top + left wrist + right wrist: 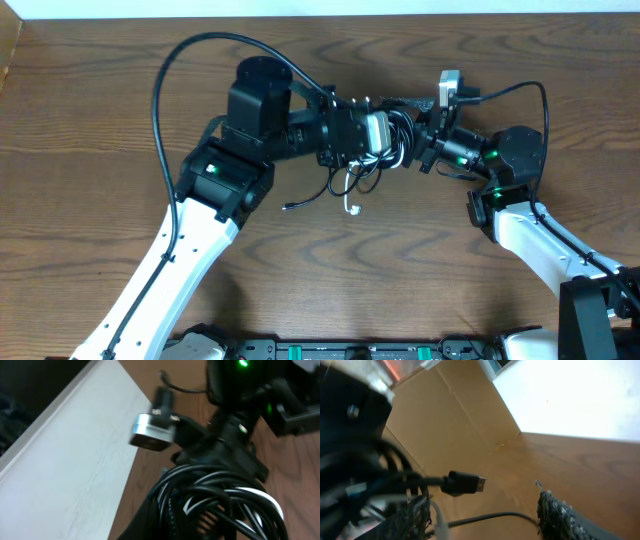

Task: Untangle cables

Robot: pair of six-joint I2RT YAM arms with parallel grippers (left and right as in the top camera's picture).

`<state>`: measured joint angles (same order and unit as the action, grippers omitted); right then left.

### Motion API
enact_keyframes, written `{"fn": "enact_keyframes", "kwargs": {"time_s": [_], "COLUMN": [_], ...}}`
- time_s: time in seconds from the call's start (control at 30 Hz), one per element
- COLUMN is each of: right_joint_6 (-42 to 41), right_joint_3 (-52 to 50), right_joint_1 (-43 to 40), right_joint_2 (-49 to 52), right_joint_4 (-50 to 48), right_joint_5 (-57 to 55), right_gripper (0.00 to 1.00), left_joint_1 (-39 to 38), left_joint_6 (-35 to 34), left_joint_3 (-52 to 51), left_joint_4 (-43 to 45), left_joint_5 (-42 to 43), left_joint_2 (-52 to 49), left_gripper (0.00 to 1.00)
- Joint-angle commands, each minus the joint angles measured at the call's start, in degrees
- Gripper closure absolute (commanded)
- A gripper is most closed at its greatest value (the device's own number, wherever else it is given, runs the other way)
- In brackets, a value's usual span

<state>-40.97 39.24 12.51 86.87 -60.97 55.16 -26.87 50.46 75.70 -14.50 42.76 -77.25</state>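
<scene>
The cables (pixel 385 150) form a tangled black bundle with one white strand, held up at the table's middle. My left gripper (pixel 392 138) is shut on the bundle, and in the left wrist view the coils (pixel 215 500) fill the lower frame and hide the fingers. Loose ends hang to the table: a black tip (pixel 289 207) and a white plug (pixel 352 208). My right gripper (pixel 425 152) is right beside the bundle, open. In the right wrist view a black plug (pixel 465 483) sticks out above the gap, and a thin black cable (pixel 490 518) runs between the fingers (pixel 555 515) untouched.
A white wall strip (pixel 320 8) borders the table's far edge. The brown wooden table (pixel 100 120) spreads to both sides. The right arm's wrist camera (pixel 152 430) sits close in front of the left gripper. Thick black arm cables (pixel 160 90) loop over the left arm.
</scene>
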Motion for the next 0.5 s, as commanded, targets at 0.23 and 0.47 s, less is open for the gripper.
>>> {"fn": "enact_keyframes", "kwargs": {"time_s": [0.23, 0.47], "right_joint_6": [11.50, 11.45], "right_joint_3": [0.44, 0.44], "right_joint_1": [0.55, 1.49], "right_joint_2": [-0.50, -0.50], "right_joint_4": [-11.85, -14.93], "right_joint_5": [3.93, 6.32], "right_gripper": [0.28, 0.28], "left_joint_1": [5.07, 5.68], "left_joint_6": [-10.29, -10.29], "left_joint_3": [0.26, 0.26], "left_joint_4": [2.25, 2.23], "left_joint_5": [9.86, 17.38], "left_joint_2": [0.15, 0.15], "left_gripper": [0.93, 0.93]}}
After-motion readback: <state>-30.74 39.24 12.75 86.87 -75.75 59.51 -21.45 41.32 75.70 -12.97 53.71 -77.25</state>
